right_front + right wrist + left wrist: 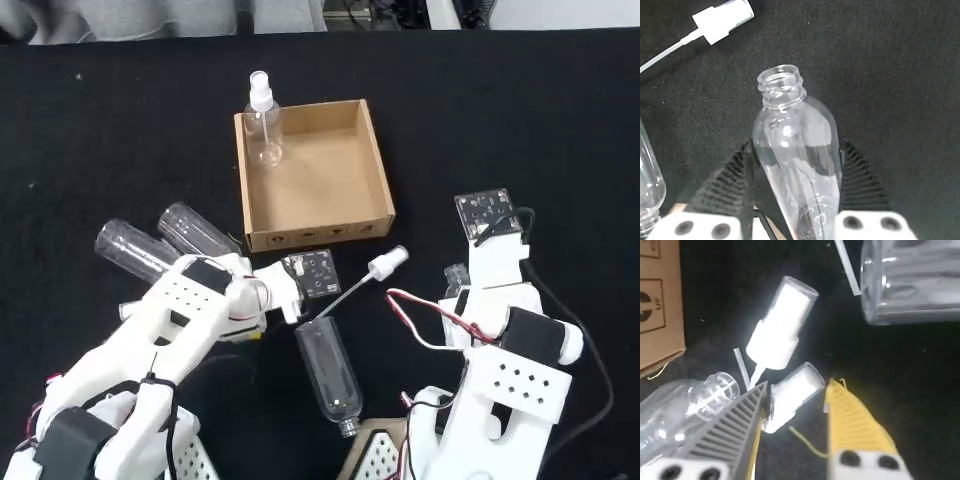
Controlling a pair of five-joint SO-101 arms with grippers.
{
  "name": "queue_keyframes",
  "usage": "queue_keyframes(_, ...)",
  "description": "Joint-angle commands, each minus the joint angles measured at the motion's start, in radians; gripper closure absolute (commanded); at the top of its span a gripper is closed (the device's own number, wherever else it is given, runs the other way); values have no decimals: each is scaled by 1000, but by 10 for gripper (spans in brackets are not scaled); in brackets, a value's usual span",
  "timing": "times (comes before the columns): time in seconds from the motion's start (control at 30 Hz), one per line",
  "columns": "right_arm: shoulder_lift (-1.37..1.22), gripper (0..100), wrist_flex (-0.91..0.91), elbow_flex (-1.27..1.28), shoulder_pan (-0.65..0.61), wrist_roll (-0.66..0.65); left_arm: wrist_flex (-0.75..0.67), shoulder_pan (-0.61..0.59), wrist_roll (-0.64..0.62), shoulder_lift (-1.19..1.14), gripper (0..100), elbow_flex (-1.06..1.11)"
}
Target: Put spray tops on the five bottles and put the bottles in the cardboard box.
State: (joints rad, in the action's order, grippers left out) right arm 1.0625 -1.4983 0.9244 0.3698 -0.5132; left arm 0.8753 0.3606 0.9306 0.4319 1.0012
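1. High view shows a black bench (560,110) carrying everything. Beyond its far edge runs a pale strip of room (150,18), where the dark shapes are too indistinct to identify.
2. The cardboard box (378,165) sits open side up, well ahead of both sets of fingers. One capped bottle (263,125) stands upright in a far corner of it.
3. Left gripper (797,386): one grey finger and one yellow finger, spread. A white spray top (790,395) lies between them, against the grey one.
4. A second spray top (777,335) lies just ahead of those fingers. An open bottle neck (710,395) lies beside the grey finger; which bottle it belongs to cannot be told.
5. Right gripper (796,147): black fingers pinching an uncapped bottle (790,125) by its sides, with the neck pointing away from them.
6. A tubed spray top (722,17) lies ahead of the right fingers. A lying bottle (330,375) rests to one side of them, between the arms.
7. Hidden: in the high view the white arm bodies overlie much of both sets of fingers. Two side bottles (130,248) run partly under the left arm.
8. View differences: the wrist views give finger contact and the loose tops at close range. The high view gives the box interior and the overall layout.
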Motion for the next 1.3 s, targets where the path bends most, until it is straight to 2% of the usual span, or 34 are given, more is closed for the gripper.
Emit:
queue_keyframes(0.0,19,900,17,-8,17,0,-5,-1,-12,0,876,21)
queue_keyframes(0.1,19,900,17,-8,17,0,-3,-1,-21,0,885,21)
queue_keyframes(0.37,19,900,17,-8,17,0,-3,-1,-229,0,884,15)
queue_keyframes(0.63,19,900,15,-8,17,0,-3,-2,-539,0,882,2)
queue_keyframes(0.8,19,900,15,-8,17,0,-2,-2,-683,2,880,2)
queue_keyframes(1.0,19,900,15,-8,17,0,157,-2,-689,2,874,-91)
queue_keyframes(1.13,19,900,15,-8,17,0,264,-2,-615,-3,797,-148)
queue_keyframes(1.27,19,900,15,-8,17,0,293,-2,-566,-8,788,-159)
